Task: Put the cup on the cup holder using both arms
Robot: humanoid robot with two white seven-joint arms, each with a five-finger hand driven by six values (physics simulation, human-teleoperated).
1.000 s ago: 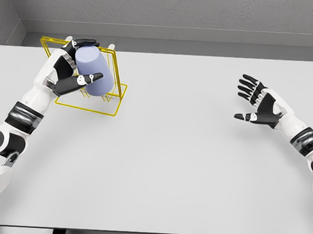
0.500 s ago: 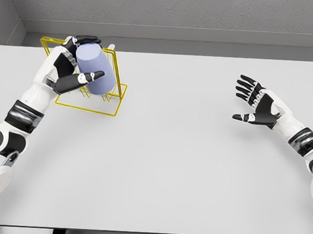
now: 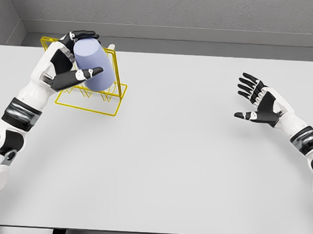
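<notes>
While the lavender cup (image 3: pixel 92 64) hangs tilted over the yellow wire cup holder (image 3: pixel 89 92) at the table's (image 3: pixel 169 165) far left, the left hand (image 3: pixel 70 60) is wrapped around it, thumb across the front. Its long axis leans away from upright, so it probably needs straightening onto a peg. Way off, the right hand (image 3: pixel 258 102) hovers with fingers spread, holding nothing.

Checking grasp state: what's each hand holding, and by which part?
Left hand grips the lavender cup around its side wall, over the yellow rack. Right hand is open, holding nothing.
</notes>
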